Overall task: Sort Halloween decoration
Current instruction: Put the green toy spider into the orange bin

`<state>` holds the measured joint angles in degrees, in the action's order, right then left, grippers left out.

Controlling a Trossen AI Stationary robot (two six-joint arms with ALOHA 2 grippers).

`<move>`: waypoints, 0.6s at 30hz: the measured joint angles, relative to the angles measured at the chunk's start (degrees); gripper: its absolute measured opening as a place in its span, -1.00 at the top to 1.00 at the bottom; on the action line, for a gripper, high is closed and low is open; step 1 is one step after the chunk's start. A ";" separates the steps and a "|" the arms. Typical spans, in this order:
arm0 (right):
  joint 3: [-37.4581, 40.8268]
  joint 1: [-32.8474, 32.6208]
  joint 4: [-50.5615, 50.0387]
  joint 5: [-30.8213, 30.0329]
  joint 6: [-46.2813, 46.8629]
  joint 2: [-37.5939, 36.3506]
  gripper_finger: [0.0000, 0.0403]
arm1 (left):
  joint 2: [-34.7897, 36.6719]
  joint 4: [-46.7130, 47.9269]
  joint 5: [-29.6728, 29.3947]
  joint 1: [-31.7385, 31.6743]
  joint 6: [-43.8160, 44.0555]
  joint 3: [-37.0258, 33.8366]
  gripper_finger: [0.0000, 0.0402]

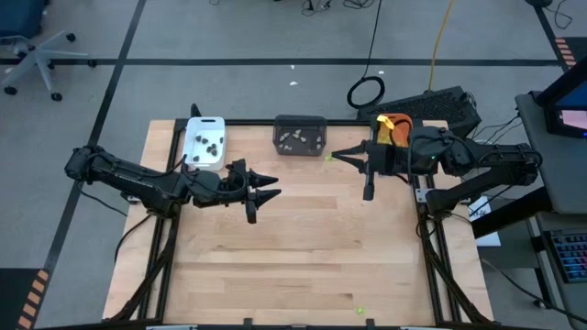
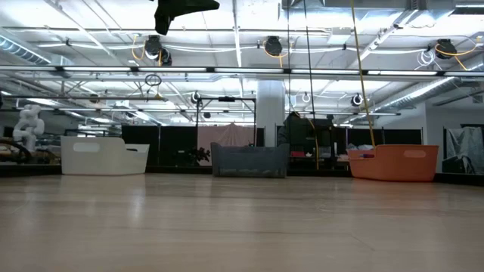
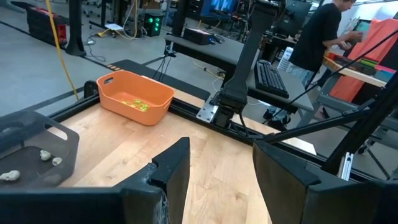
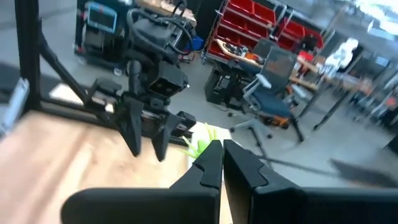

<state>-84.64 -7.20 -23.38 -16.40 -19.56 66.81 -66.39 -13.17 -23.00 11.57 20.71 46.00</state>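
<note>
The Halloween decoration lies sorted by colour. Dark pieces (image 1: 209, 144) are in the white tray (image 1: 193, 128), pale beige ones (image 1: 295, 139) in the dark grey tray (image 1: 300, 120), and lime green ones (image 3: 135, 104) in the orange tray (image 3: 134, 93). My right gripper (image 1: 334, 154) hangs high over the table's far right part. It points toward the left edge and is shut on a lime green piece (image 4: 196, 144). My left gripper (image 1: 273, 188) hovers left of the middle, open, with nothing between its fingers (image 3: 171, 180). My right gripper pinches a lime green piece (image 1: 327, 159) between the free ends of its two fingers (image 4: 211, 163). The fingers lie about level and point toward the table's left edge. The piece sticks out beyond the tips, lifted clear of the table. Which part of it is caught does not show.
One loose green piece (image 1: 360, 312) lies near the table's front edge. The three trays line the far edge, and my right arm covers part of the orange one (image 1: 396, 124). A person (image 3: 323, 31) stands at a desk beyond the table's right side. Bare wood (image 1: 303, 247) fills the middle.
</note>
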 joint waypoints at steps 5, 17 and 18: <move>0.00 0.00 0.64 0.02 10.93 0.00 1.00 | 0.00 0.10 0.00 0.00 -0.02 0.00 0.14; 0.00 0.00 3.41 0.02 37.37 0.00 1.00 | -0.02 0.46 0.00 0.02 -0.09 0.02 0.14; 0.00 0.00 3.58 0.02 39.19 0.00 1.00 | -0.02 0.46 0.00 0.00 -0.09 0.02 0.14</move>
<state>-84.64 -7.20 -19.80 -16.38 19.63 66.81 -66.41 -12.71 -23.00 11.57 20.62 46.02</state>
